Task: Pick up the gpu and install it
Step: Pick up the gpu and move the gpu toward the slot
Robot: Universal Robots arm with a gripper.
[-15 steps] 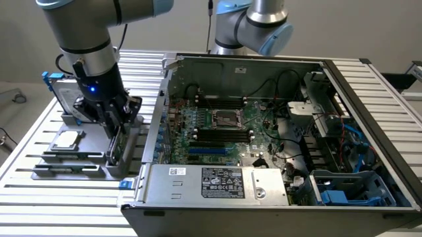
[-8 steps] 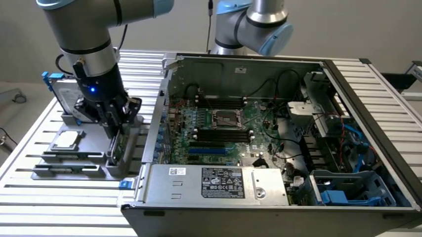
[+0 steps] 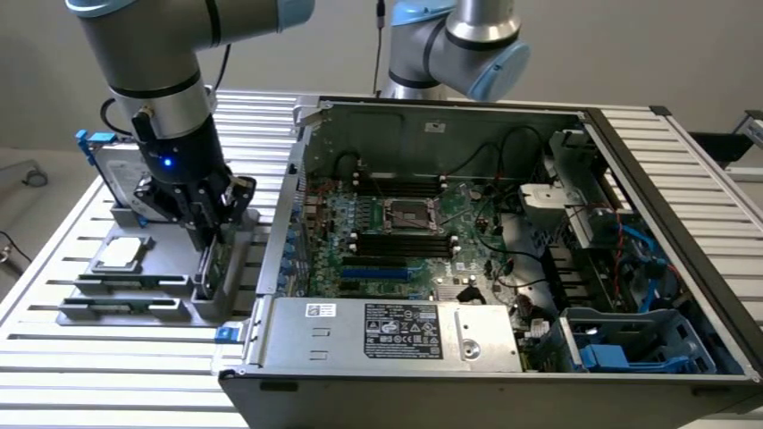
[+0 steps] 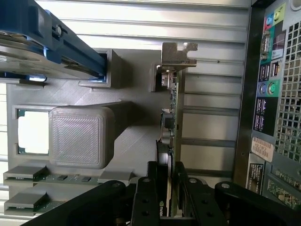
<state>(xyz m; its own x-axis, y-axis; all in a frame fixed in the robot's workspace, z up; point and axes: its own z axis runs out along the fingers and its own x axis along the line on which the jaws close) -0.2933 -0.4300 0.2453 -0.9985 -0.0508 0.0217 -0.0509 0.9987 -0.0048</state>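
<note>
While the gripper (image 3: 205, 225) (image 4: 165, 181) sits low over the gray holder tray (image 3: 143, 234) (image 4: 134, 136), its fingers (image 4: 146, 193) are pinched in on both faces of the gpu (image 4: 169, 117). The card stands on edge in its slot right under the wrist, silver bracket at the end away from the fingers. On one side of the gripper the same tray holds a processor chip (image 3: 120, 253) (image 4: 33, 132) lying flat, a hard drive (image 3: 113, 170) (image 4: 28, 52) upright in its slot, and two memory sticks (image 3: 120, 308) (image 4: 56, 178). The open PC case (image 3: 477, 357) is on the gripper's other side.
</note>
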